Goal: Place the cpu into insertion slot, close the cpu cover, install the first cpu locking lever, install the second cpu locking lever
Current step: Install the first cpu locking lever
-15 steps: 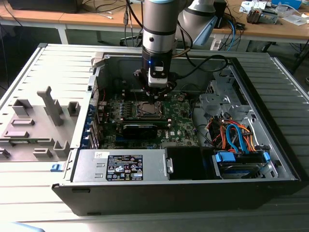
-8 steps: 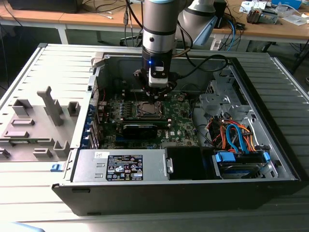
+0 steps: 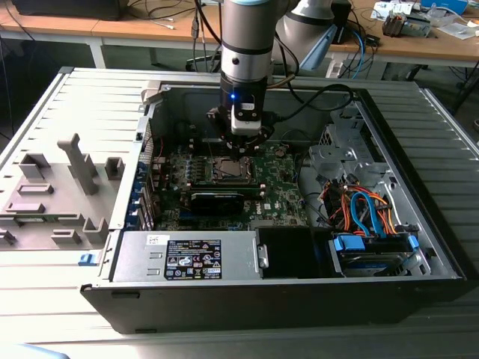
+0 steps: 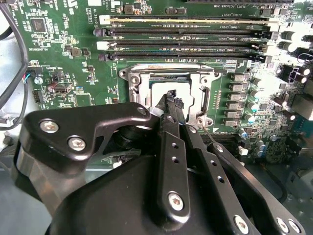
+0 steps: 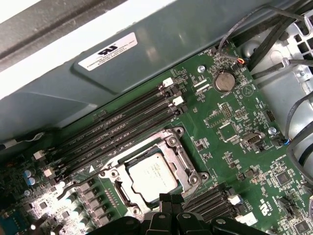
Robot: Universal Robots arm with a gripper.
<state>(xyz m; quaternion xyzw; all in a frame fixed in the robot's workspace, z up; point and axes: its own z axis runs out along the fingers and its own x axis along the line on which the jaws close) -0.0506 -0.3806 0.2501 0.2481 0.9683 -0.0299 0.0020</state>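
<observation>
The cpu, a pale silvery square, lies flat in the insertion slot on the green motherboard. The cpu cover, a silvery frame plate, lies down around it, and the chip top shows through its cut-out. In the second wrist view the cpu and the cpu cover sit just beyond my black fingers. My gripper hovers at the socket's edge, its fingertips pressed together and nothing visible between them. In the exterior view the gripper hangs straight over the socket. I cannot tell how the locking levers stand.
Long black memory slots run beside the socket. A black card lies just in front of it. The grey power supply fills the case front, and coloured cables crowd the exterior view's right. Case walls enclose the board.
</observation>
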